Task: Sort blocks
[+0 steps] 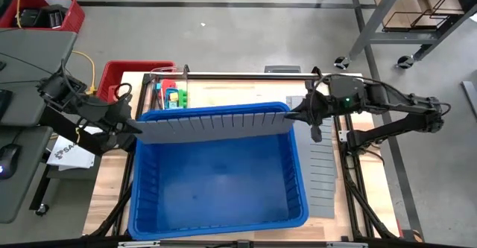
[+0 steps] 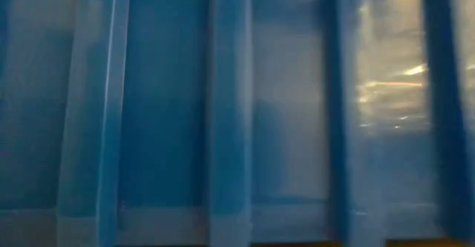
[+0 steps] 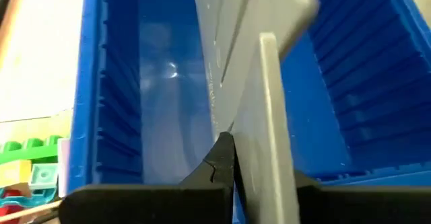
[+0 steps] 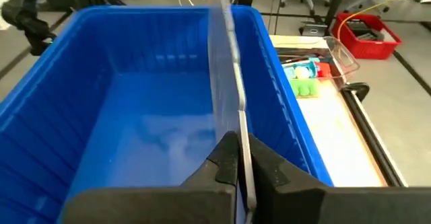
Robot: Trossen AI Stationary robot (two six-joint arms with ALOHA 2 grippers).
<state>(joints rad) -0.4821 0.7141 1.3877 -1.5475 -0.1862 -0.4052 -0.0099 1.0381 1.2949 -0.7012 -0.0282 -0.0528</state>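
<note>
Both tools, left tool (image 1: 133, 126) and right tool (image 1: 292, 115), are clamped tight on the long grey slotted divider panel (image 1: 216, 123), at 9 and 3 o'clock over the big blue plastic bin (image 1: 153, 203). If either end drops unevenly it'll probably miss the wall slots and jam crooked.

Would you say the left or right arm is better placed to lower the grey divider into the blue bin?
Neither alone: left gripper and right gripper each pinch one end of the grey divider over the blue bin.

Glossy ribbed blue plastic bin (image 1: 149, 203), matt grey plastic divider panel (image 1: 216, 123), pale wood tabletop (image 1: 238, 93), shiny plastic blocks (image 1: 175, 97)
</note>
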